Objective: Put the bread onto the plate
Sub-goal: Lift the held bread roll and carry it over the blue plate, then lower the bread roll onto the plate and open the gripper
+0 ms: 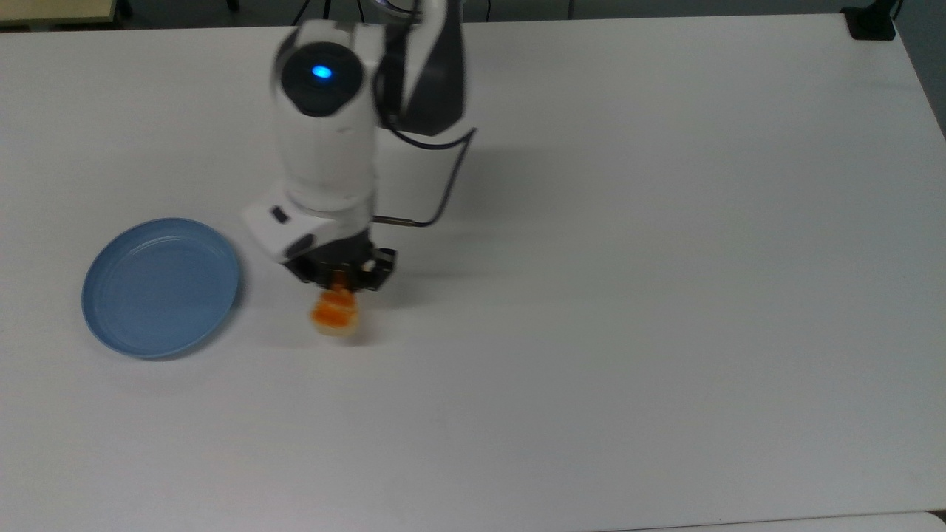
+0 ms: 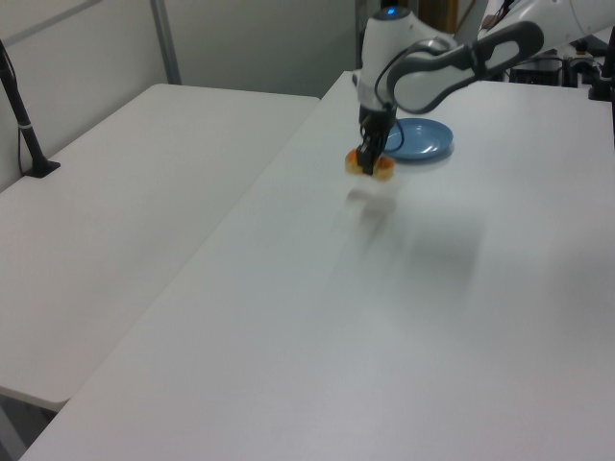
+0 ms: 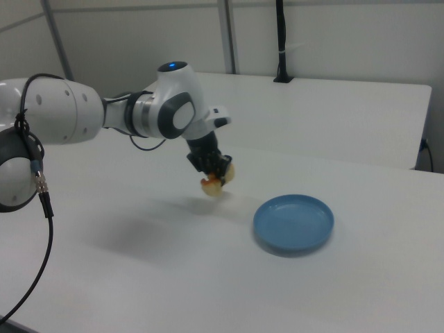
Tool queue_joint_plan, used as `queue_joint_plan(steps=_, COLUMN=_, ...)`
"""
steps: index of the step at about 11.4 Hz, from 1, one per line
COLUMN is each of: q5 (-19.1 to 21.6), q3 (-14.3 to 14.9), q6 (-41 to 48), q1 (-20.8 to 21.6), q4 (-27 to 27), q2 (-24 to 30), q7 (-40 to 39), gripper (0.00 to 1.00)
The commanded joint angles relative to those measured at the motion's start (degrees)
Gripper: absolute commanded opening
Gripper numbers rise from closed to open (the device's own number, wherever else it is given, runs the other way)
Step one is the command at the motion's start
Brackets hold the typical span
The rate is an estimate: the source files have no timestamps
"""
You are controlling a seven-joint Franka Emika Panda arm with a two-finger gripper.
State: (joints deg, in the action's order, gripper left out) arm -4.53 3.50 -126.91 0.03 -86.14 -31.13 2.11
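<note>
Gripping the bread (image 1: 335, 313), apparently airborne, the claw (image 1: 341, 278)

I see a broad white table (image 1: 665, 295) under even light. In the left view, a second white table (image 2: 125, 192) stands beside it, before pale wall panels (image 2: 259, 43) with a grey upright post (image 2: 165, 40).
</note>
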Motion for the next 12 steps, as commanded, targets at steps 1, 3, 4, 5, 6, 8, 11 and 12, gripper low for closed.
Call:
queue_joint_plan(steps=1, q5=-0.7, q3=-0.1, q6=0.8, q1=-7.9, q4=1.1, q2=1.3, q7=-12.3, gripper=0.24)
queue_joint_plan(steps=3, q5=-0.7, q3=-0.2, q6=0.1, q1=-12.7, q4=1.1, q2=0.8, q7=-21.8, gripper=0.29)
queue_joint_plan(steps=4, q5=-0.7, q3=-0.1, q6=-0.2, q1=-14.2, q4=1.1, q2=0.0, q7=-25.9, gripper=0.3)
queue_joint_plan(steps=5, q5=-0.7, q3=-0.1, q6=-1.9, q1=-15.5, q4=1.1, q2=-1.0, q7=-28.3, gripper=0.33)
queue_joint_plan(steps=6, q5=-0.8, q3=-0.1, q6=-4.7, q1=-16.2, q4=1.1, q2=-2.2, q7=-28.7, gripper=0.36)
queue_joint_plan(steps=8, q5=-0.8, q3=-0.1, q6=-8.6, q1=-17.0, q4=1.1, q2=-4.6, q7=-28.5, gripper=0.44)
queue_joint_plan(steps=11, q5=-0.8, q3=0.0, q6=-10.0, q1=-17.0, q4=0.9, q2=-5.4, q7=-28.3, gripper=1.0)
queue_joint_plan(steps=12, q5=-0.8, q3=0.0, q6=-9.9, q1=-16.6, q4=0.8, q2=-5.3, q7=-28.2, gripper=1.0)
